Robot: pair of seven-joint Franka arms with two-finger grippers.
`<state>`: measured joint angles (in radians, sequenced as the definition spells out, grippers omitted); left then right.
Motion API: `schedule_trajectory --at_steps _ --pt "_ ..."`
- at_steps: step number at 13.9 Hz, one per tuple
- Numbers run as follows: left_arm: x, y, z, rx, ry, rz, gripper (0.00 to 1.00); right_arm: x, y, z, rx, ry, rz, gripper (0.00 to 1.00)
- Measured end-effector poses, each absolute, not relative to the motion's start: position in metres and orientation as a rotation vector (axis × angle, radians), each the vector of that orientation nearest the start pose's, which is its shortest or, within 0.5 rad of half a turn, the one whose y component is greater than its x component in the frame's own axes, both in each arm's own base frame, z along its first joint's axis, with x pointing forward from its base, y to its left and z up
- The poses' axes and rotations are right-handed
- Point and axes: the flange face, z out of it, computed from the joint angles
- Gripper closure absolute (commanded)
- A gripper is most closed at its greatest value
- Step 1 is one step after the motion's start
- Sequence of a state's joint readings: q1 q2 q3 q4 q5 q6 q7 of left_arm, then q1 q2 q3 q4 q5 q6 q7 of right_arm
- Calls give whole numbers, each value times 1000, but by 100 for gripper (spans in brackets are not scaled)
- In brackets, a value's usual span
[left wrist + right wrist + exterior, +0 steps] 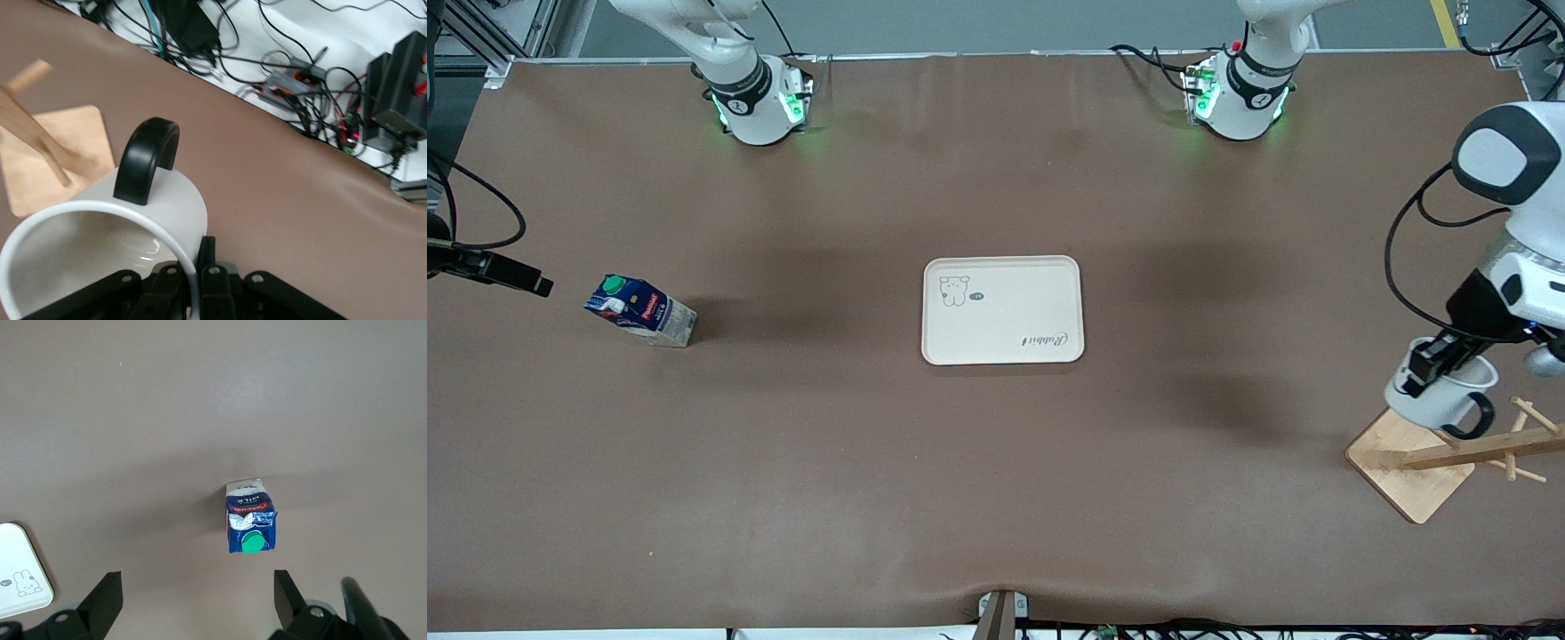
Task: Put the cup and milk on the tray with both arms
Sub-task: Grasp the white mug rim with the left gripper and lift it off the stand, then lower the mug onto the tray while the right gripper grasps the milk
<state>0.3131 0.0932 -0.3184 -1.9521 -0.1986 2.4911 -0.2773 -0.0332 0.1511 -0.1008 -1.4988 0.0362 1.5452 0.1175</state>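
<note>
The left pincer (1427, 369) is clamped on the cup (1440, 396), held over the wooden stand base (1409, 476). The right pincer (197, 593) hangs wide open and empty above the milk (640, 309), standing at the right arm's end of the surface (996, 498). The tray (1002, 351) mid-surface carries nothing, so both placements remain.

Open bench (996, 480) surrounds the tray (1002, 309) on every edge. The milk (640, 309) stands alone toward the right arm's end, approachable from above. Toward the left arm's end, the wooden stand (1449, 453) crowds the bench edge.
</note>
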Motion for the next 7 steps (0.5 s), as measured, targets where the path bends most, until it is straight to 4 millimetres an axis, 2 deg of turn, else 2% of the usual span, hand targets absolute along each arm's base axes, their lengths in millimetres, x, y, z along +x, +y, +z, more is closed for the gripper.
schedule_trajectory --at_steps 4,7 --pt "609 -55 488 -3265 -751 -583 100 598 -85 537 -3082 429 262 0" --pt "599 -118 485 -3235 -848 -509 100 593 -102 529 -3070 433 329 0"
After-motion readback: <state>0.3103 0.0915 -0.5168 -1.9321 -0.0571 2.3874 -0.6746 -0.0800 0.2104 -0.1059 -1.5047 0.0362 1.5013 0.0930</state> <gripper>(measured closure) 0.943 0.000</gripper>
